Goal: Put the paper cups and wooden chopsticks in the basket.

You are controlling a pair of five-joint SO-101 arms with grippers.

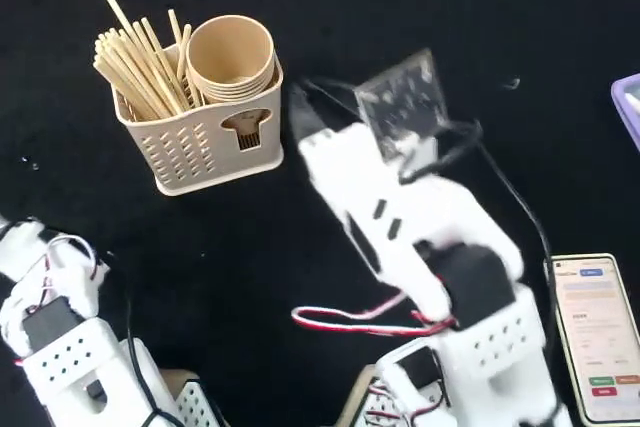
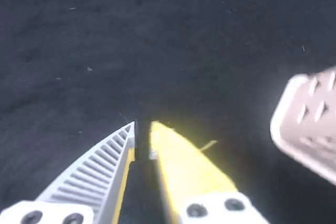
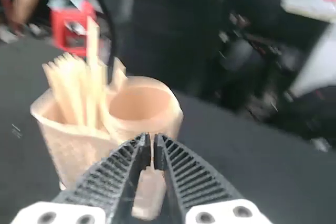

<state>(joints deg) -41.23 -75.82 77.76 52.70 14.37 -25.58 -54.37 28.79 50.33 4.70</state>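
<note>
A beige slotted basket (image 1: pixel 205 147) stands at the table's back left. Wooden chopsticks (image 1: pixel 135 62) lean in its left half and stacked paper cups (image 1: pixel 231 55) sit in its right half. My right gripper (image 1: pixel 301 107) hangs just right of the basket, shut and empty. In the right wrist view the same gripper (image 3: pixel 152 141) is shut in front of the basket (image 3: pixel 68 145), with the cups (image 3: pixel 144 106) and chopsticks (image 3: pixel 79 90) inside. My left arm (image 1: pixel 50 307) rests at the front left. Its gripper (image 2: pixel 142 128) is nearly shut over bare black cloth, with a basket corner (image 2: pixel 307 124) off to one side.
A phone (image 1: pixel 597 337) lies at the front right edge. A purple object (image 1: pixel 628 102) sits at the far right edge. Red wires (image 1: pixel 350 324) loop beside the right arm's base. Black cloth (image 1: pixel 420 27) covers the table.
</note>
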